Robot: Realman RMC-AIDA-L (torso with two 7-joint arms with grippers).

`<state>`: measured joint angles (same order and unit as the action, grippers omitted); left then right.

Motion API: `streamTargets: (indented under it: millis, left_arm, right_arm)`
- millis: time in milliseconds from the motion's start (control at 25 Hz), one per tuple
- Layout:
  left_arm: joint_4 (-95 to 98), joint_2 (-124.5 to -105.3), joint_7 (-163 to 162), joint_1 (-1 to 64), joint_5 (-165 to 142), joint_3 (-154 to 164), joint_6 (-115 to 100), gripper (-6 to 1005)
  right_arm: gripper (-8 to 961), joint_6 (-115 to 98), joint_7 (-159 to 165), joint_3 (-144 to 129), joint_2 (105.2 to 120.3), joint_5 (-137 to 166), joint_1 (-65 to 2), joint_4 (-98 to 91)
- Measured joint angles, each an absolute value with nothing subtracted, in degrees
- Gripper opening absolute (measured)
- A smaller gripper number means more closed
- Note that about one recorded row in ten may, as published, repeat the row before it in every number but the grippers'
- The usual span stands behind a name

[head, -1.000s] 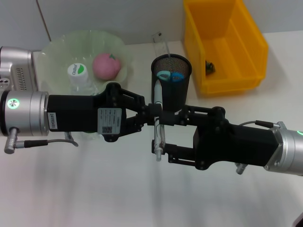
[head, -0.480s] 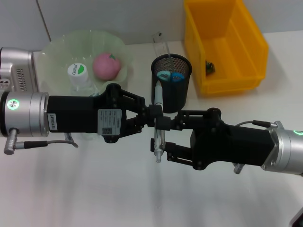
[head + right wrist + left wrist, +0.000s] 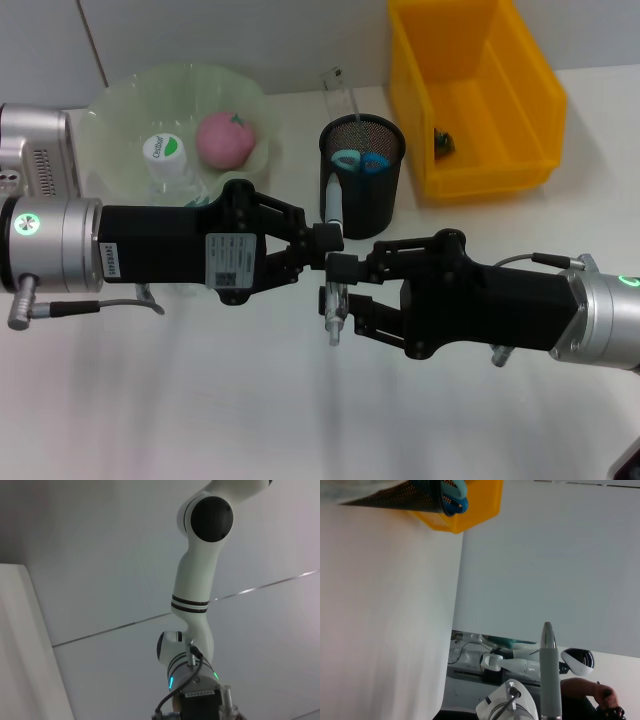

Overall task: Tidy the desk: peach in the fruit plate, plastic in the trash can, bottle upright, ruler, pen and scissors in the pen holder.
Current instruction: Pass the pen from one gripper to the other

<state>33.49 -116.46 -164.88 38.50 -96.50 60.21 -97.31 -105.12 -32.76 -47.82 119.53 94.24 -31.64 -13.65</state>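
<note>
Silver-grey pen (image 3: 332, 262) between left hand (image 3: 322, 242), right hand (image 3: 334, 292)

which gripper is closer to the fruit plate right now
Left. The left gripper sits just in front of the fruit plate, toward the pen holder; the right gripper is farther off.

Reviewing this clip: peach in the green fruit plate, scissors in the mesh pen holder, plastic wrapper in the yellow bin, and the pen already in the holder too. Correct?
Not quite: the pen is not in the pen holder. The head view shows it held level in front of the holder, between the left tool and the right tool. The peach, scissors and plastic are as stated.
</note>
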Motion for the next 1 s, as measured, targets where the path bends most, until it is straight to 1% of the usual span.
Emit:
streamTargets:
  millis: [80,520,640,840,1000]
  left_arm:
    - [33.5,-116.45,-164.9,38.5,-96.5,60.2,-97.3,151]
    - [33.5,-116.46,-164.9,38.5,-96.5,60.2,-97.3,152]
    - [33.5,-116.46,-164.9,38.5,-96.5,60.2,-97.4,152]
    - [33.5,-116.45,-164.9,38.5,-96.5,60.2,-97.4,152]
    - [33.5,-116.45,-164.9,38.6,-96.5,60.2,-97.7,153]
  right_arm:
    - [305,-105.1,-32.8,-47.8,119.53,94.2,-31.6,-13.6]
    - [284,-105.1,-32.8,-48.4,119.52,94.2,-31.8,-13.6]
    - [236,-105.1,-32.9,-48.6,119.48,94.2,-31.9,-13.6]
    - [186,-105.1,-32.9,-48.6,119.46,94.2,-31.9,-13.6]
    - [186,-105.1,-32.9,-48.6,119.44,94.2,-31.9,-13.6]
